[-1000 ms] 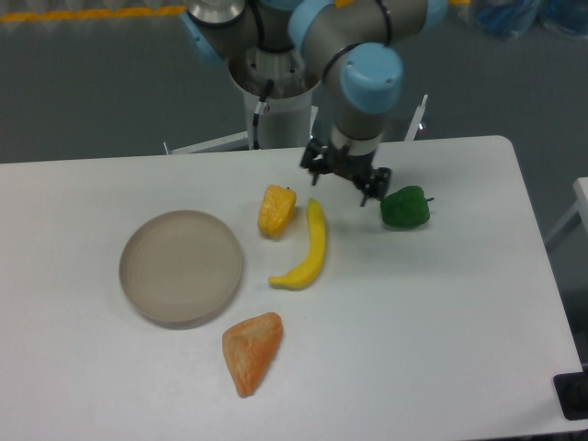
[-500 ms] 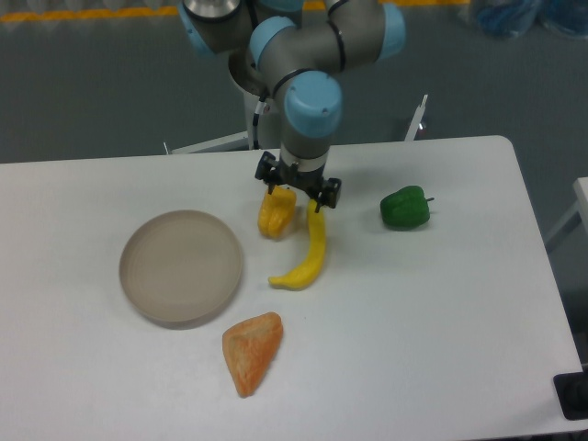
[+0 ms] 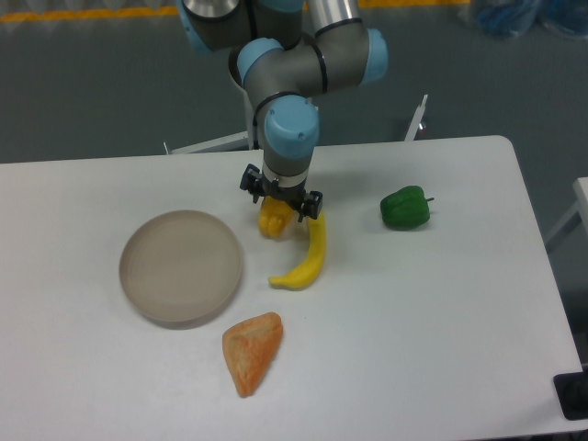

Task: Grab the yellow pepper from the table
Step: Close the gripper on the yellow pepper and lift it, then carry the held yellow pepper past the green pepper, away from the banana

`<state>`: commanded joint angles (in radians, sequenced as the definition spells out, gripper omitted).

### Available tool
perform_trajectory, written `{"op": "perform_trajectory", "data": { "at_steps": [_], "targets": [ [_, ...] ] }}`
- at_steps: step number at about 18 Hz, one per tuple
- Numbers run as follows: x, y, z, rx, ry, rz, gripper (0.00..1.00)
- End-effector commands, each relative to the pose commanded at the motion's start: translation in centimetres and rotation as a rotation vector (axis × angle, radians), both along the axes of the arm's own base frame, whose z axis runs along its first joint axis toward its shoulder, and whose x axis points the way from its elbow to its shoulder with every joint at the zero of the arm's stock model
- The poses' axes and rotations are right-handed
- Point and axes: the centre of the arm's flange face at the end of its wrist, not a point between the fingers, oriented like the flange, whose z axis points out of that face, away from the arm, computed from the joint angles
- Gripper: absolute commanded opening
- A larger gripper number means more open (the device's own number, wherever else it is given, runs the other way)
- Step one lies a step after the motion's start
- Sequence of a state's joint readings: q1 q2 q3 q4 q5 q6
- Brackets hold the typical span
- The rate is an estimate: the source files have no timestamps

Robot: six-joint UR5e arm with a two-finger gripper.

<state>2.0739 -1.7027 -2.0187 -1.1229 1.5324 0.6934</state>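
Yellow pepper point(image 3: 273, 220): on table point(image 3: 441, 322), left of banana point(image 3: 307, 256), directly beneath pincer point(image 3: 281, 204). Pincer: fingers apparently spread, straddling pepper; contact unclear. Risk: right finger lies near banana tip, may nudge or pinch it on closing.

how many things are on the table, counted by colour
yellow: 2, pepper and banana
green: 1, pepper
orange: 1, wedge
grey-brown: 1, plate
total: 5
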Motion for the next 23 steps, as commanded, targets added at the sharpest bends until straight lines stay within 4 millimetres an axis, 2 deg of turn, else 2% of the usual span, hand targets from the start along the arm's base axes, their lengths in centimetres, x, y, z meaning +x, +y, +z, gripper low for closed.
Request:
{"op": "perform_trajectory", "data": {
  "at_steps": [2,4,5,6,8,10,13,17,20,22,23],
  "targets": [
    [0.0,0.0,0.0,0.001,0.002,0.0,0.98],
    [-0.1,0.1,-0.1,-0.002,0.001,0.0,0.54],
    [0.0,0.1,-0.2,-0.003,0.0,-0.002,0.38],
    [0.0,0.1,-0.2,-0.005,-0.001,0.0,0.26],
    [-0.1,0.2,0.0,-0.002,0.004,-0.002,0.13],
    [-0.4,0.4,0.9,0.013,0.012,-0.001,0.13],
    [-2.0,1.3,4.2,0.052,0.044,0.011,0.13],
    [-7.4,1.5,10.3,0.134,0.131,0.067,0.15],
    [-13.2,1.0,14.3,0.182,0.197,0.035,0.15],
    [-16.3,0.4,15.2,0.19,0.213,0.027,0.15],
    [-17.7,0.3,14.8,0.186,0.211,0.019,0.15]
  ]
}}
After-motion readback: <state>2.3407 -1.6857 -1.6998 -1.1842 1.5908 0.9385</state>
